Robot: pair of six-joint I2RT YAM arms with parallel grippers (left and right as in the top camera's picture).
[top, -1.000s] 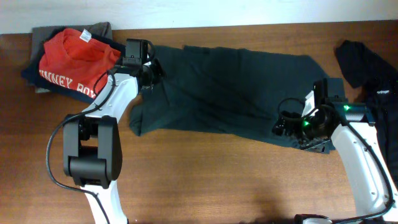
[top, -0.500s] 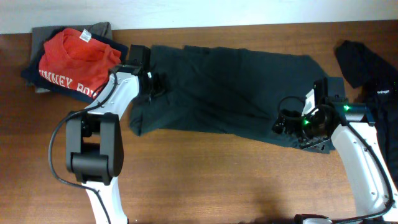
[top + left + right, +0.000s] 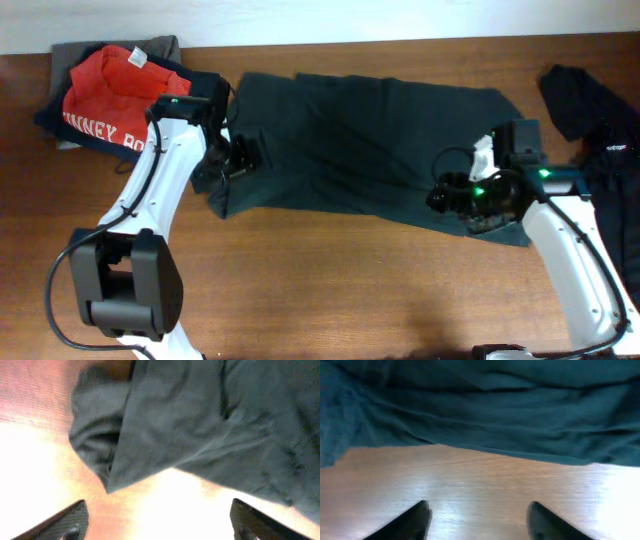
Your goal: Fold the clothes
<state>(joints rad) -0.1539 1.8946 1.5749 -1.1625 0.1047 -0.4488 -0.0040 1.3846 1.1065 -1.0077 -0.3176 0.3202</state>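
Observation:
A dark green shirt (image 3: 370, 140) lies spread flat across the middle of the wooden table (image 3: 330, 290). My left gripper (image 3: 238, 160) hovers over the shirt's left end, near its bunched lower-left corner (image 3: 105, 450). In the left wrist view the left gripper (image 3: 158, 510) stands open, its fingers wide apart over bare table. My right gripper (image 3: 448, 197) sits at the shirt's lower right edge. In the right wrist view the right gripper (image 3: 480, 510) is open over bare wood, with the shirt's hem (image 3: 510, 445) just beyond the fingertips.
A pile of clothes topped by a red printed shirt (image 3: 115, 90) sits at the back left corner. A black garment (image 3: 590, 110) lies at the right edge, beside my right arm. Bare wood fills the front of the table.
My left gripper has let go at the shirt's upper left edge, opened and moved toward the front, to the lower-left corner. My right gripper shifted slightly left and its fingers drew closer.

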